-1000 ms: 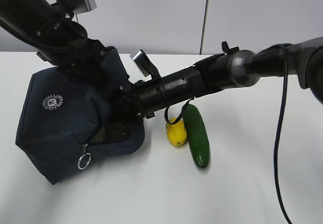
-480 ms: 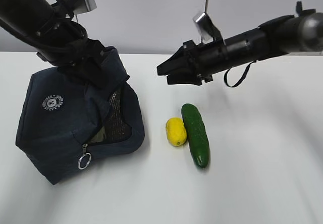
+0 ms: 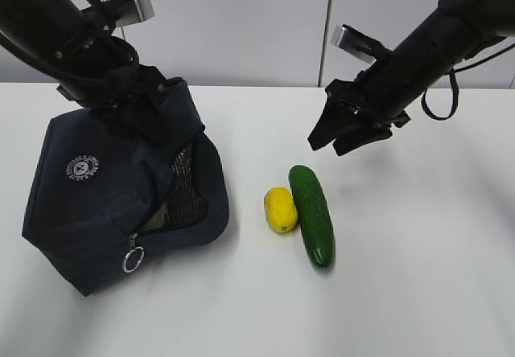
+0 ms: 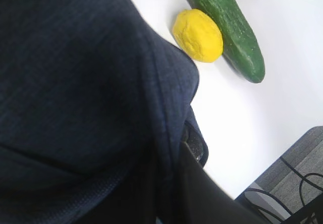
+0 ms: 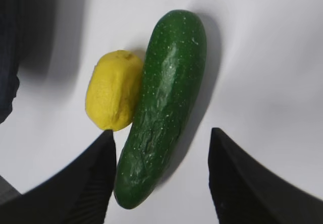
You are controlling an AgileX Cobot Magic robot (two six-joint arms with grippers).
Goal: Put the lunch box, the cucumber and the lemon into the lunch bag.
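The navy lunch bag [image 3: 88,204] stands at the left with its side opening facing right. My left gripper [image 3: 135,106] is shut on the bag's top fabric [image 4: 75,82], which buries the jaws. A dull green patch shows in the opening; I cannot tell whether it is the lunch box. The yellow lemon [image 3: 280,210] lies against the dark green cucumber [image 3: 312,212] on the white table. My right gripper [image 3: 334,144] hangs open in the air above the cucumber's far end. In the right wrist view, the jaws [image 5: 161,132] straddle the cucumber [image 5: 166,108], with the lemon [image 5: 113,90] to its left.
The silver zipper ring [image 3: 133,259] dangles at the bag's lower front. White table [image 3: 418,276] stretches to the right and front of the cucumber. A grey wall runs behind the table. The table's edge and the floor show in the left wrist view [image 4: 298,183].
My right arm has pulled out of the bag's opening, swung up and to the right, and now points down over the cucumber. The left arm and the bag have barely moved.
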